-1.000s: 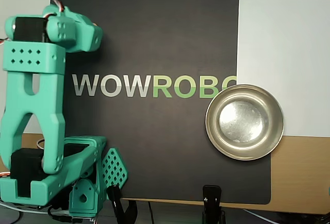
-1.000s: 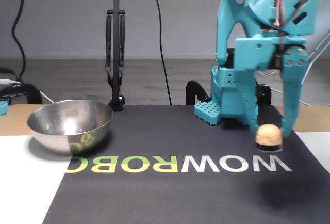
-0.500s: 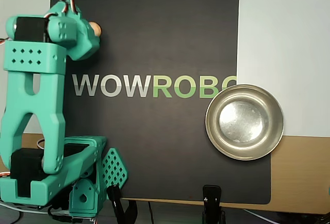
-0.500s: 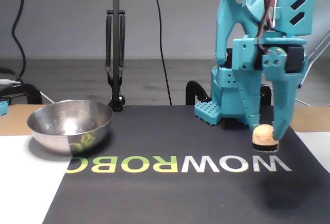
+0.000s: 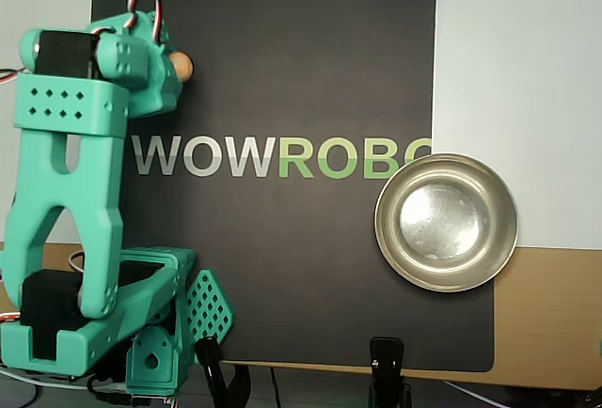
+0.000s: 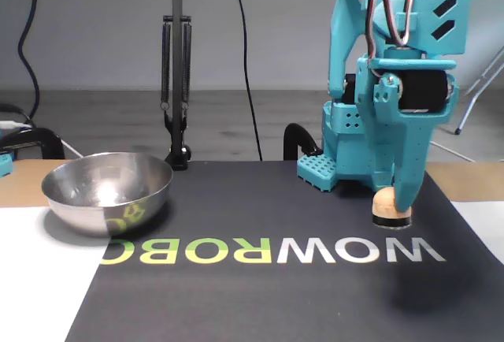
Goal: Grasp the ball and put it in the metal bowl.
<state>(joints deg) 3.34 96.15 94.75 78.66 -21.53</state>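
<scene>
Looking down in the overhead view: teal arm fills the left side, base at bottom left, wrist end at upper left over the black mat. The ball pokes out just right of the gripper, only part of it visible, sitting above the "W" of the printed WOWROBO lettering and close to the mat's left edge. Fingertips are hidden under the wrist housing here, so jaw state can't be read from this angle. The metal bowl sits well apart on the right, straddling the mat's right edge, covering the last letter, rim partly over the white sheet and the wooden tabletop. Bare mat between ball and bowl, nothing on it but print. Two black clamps grip the mat's bottom edge. Fixed view, front-on and mirrored: gripper points straight down at right, fingers closed in around the ball, which shows peach between them with a dark band beneath it, held up over the mat in front of the "W". Bowl is at far left, empty, near the mat's left edge, with lettering reflected in its wall. Open mat spans the gap between them. A lamp stand and cables stand behind the mat's rear edge, off the straight line to the bowl.
</scene>
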